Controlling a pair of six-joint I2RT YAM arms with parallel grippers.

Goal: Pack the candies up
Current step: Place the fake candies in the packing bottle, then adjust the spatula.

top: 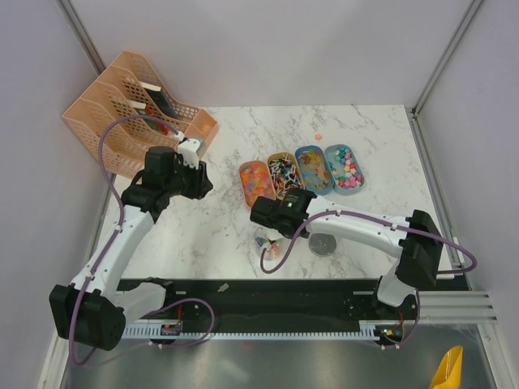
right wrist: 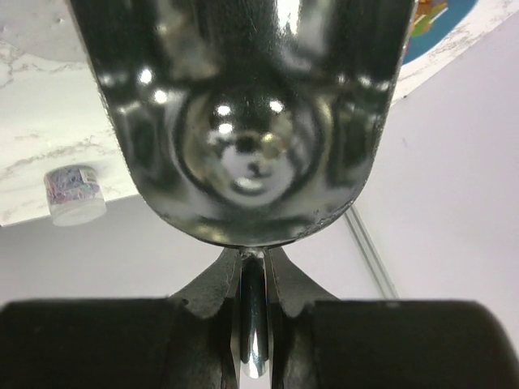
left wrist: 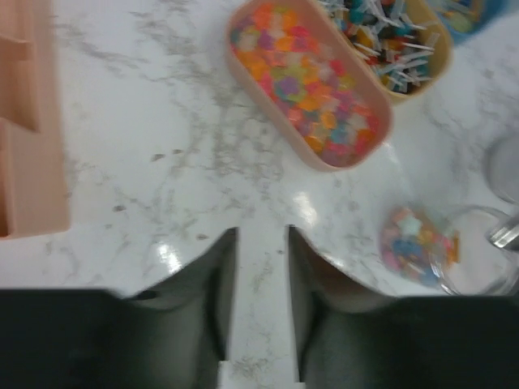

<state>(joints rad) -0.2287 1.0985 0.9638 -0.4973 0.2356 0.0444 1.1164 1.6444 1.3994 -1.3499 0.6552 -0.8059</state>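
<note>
My right gripper (right wrist: 254,279) was clamped on the thin handle of a shiny metal spoon (right wrist: 243,146), whose bowl filled most of the right wrist view; from that angle I could not tell whether it carried anything. My left gripper (left wrist: 261,243) hung over bare marble tabletop (left wrist: 162,146), fingers apart and holding nothing. The pastel pink, orange and yellow candies (left wrist: 312,89) lay heaped in the peach oval tray (left wrist: 258,96), with more sorts in the neighbouring oval trays, and a few sat in the small clear round jar (left wrist: 422,251), which stood open just beside my right wrist, its grey lid (top: 323,245) lying apart on the table. I judged the risk to be at the jar: its mouth was narrow against the spoon's bowl, so a tilt begun off-centre would scatter sweets across the marble, and since nothing steadied the jar, a nudge from the spoon could tip it over.
</note>
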